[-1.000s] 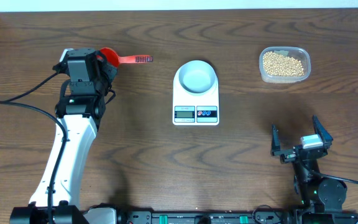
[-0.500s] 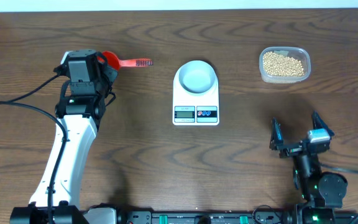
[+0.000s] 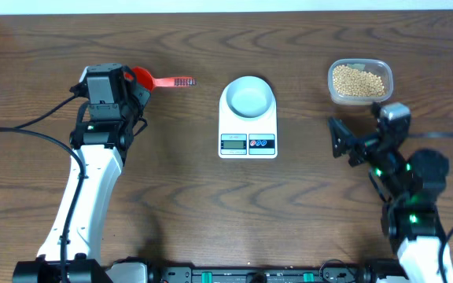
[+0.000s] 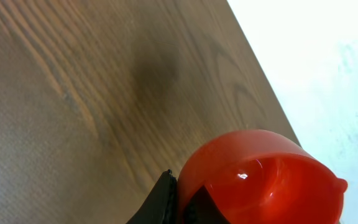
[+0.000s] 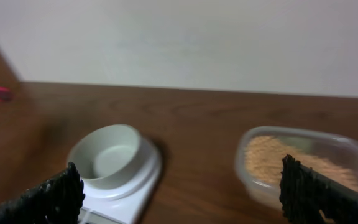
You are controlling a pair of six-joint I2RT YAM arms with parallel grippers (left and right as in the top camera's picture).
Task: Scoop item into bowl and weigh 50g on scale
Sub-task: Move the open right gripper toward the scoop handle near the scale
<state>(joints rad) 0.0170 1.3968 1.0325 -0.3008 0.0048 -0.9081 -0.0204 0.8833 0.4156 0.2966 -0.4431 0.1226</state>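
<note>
Beans point(image 3: 358, 80) heaped in a clear tub point(image 3: 333, 93) at the far right of the bench point(image 3: 179, 173). Bowl point(image 3: 248, 97) empty, seated on the scale point(image 3: 248, 143) at mid-bench. Well left of that, red scoop point(image 3: 163, 79), handle pointing toward the scale, cup clenched in the left tool point(image 4: 182, 202). Right tool point(image 5: 185, 196) released, jaws spread wide, near the tub, facing both bowl and tub.

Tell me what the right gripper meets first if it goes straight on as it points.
Likely nothing soon: the right gripper aims at bare table between the scale and the clear tub. Depth is unclear.
</note>
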